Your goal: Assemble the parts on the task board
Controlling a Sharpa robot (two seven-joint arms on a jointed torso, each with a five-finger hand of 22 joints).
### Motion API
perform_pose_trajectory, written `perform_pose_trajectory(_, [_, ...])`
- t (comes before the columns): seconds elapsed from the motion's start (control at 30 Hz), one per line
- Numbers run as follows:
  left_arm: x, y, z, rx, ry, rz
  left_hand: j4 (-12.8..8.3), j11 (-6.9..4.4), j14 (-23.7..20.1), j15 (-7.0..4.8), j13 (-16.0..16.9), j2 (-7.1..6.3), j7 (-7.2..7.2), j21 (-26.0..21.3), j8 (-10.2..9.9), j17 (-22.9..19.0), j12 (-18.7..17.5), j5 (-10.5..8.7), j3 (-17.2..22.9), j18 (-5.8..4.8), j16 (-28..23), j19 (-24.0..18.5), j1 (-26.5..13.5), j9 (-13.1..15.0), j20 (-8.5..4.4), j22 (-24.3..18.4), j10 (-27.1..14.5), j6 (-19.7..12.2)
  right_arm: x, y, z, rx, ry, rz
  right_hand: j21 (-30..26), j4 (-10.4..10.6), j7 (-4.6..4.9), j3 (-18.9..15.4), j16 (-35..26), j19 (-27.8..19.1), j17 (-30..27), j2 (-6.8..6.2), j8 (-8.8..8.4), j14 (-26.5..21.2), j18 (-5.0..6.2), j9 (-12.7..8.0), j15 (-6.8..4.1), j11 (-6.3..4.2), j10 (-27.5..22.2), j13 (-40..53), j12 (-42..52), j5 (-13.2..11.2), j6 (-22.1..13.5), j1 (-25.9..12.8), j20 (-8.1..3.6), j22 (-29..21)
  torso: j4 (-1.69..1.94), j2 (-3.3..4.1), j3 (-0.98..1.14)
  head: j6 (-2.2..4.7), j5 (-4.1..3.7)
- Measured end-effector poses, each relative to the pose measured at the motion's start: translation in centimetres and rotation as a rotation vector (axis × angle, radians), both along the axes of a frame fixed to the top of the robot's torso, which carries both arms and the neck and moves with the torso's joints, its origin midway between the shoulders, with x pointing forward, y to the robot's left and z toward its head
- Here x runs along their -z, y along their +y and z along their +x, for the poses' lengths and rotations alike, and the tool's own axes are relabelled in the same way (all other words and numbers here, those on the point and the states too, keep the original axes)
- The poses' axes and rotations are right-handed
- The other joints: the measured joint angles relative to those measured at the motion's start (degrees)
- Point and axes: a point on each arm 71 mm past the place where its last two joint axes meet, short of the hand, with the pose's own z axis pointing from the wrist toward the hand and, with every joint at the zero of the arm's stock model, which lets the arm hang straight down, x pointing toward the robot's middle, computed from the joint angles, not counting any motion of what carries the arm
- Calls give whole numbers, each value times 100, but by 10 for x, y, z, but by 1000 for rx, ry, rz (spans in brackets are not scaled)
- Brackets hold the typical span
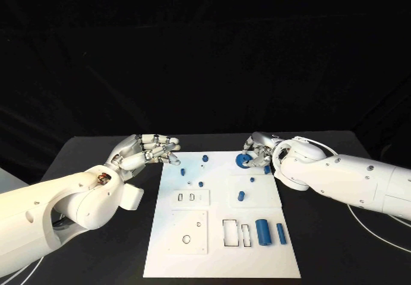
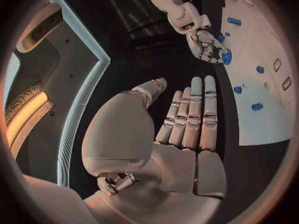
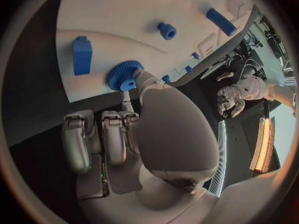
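Note:
The white task board (image 1: 221,261) lies in the middle of the table. At its far right corner my right hand (image 1: 261,152) pinches a blue gear (image 1: 245,160) between thumb and a finger, low over the board's edge. The gear (image 3: 123,75) shows toothed, with my other fingers (image 3: 76,139) folded in. A blue block (image 3: 81,55) lies right beside it. My left hand (image 1: 147,151) hovers at the board's far left corner, holding nothing, fingers (image 2: 192,115) stretched out. Small blue pegs (image 1: 205,158) dot the far half of the board. A blue cylinder (image 1: 263,231) and a bar (image 1: 281,233) lie at the near right.
Raised white plates with slots (image 1: 189,200) and an oval hole (image 1: 187,239) sit left of centre, and rectangular openings (image 1: 230,233) lie beside the cylinder. A white cable (image 1: 377,228) runs over the black table at the right.

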Motion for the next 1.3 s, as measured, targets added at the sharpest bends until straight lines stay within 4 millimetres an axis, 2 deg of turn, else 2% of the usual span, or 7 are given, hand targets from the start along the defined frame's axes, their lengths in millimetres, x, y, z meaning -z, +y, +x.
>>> perform_pose_trajectory(0.07, [0,0,0,0,0,0,0,0,0,0,0,0,0,0,0,0,0,0,0,0,0,0,0,0,0,0,0,0,0,3,-2,-10,-14,-2,0,-52,0,135,0,1,0,-4,0,-18,0,0,-22,-47,-5,0,0,-8,0,62,-39,0,1,-2,-1,-2,0])
perform_pose_trajectory(0.27, [0,0,0,0,1,1,0,0,0,0,0,23,0,21,0,6,0,0,0,0,0,-13,23,-1,13,2,0,0,0,15,-13,-55,-63,-6,0,-96,0,305,0,1,-1,-32,0,2,0,0,-43,-58,5,-1,0,106,0,119,-39,0,1,-5,-1,6,16])
perform_pose_trajectory(0.37, [0,0,0,0,1,1,0,0,0,0,0,22,0,21,0,6,0,0,0,0,0,-20,23,-1,20,5,0,0,-5,28,-20,-97,-101,0,0,-102,0,313,0,1,-1,-48,0,2,0,0,-43,-65,-3,-1,0,128,0,135,-77,1,-3,-8,-2,16,24])
perform_pose_trajectory(0.57, [0,0,1,2,2,0,0,0,0,0,0,22,0,21,0,6,0,0,0,0,0,-20,22,-1,20,5,0,0,-15,62,-34,-188,-179,16,0,-104,0,357,0,1,-1,-58,0,2,0,0,-43,-73,-11,-1,0,150,0,142,-77,4,-4,-8,-3,30,30])
perform_pose_trajectory(0.9, [0,-2,1,6,2,-1,0,0,0,0,0,22,0,20,0,6,0,0,0,0,0,-19,22,-1,21,4,0,0,-17,116,-42,-293,-254,20,0,-105,0,403,0,1,2,-123,0,2,0,0,-42,-72,-12,-1,0,151,0,67,-77,3,9,0,-7,37,37])
perform_pose_trajectory(1.1, [1,-2,1,7,3,-1,0,0,-40,0,0,22,0,20,0,13,-23,0,0,0,0,-19,22,-2,21,11,0,0,-10,131,-39,-302,-258,6,0,-105,0,404,0,1,3,-115,0,2,0,0,-42,-72,-12,-2,0,149,0,46,-77,3,10,9,-7,32,37])
perform_pose_trajectory(1.3, [1,-3,1,8,3,-1,0,0,-40,0,0,22,0,20,0,13,-24,0,0,0,0,-19,22,3,21,11,0,0,-3,138,-35,-296,-253,-7,-1,-95,0,414,0,1,3,-109,0,2,0,0,-42,-72,-12,-2,0,147,0,23,-77,2,10,12,-7,15,37])
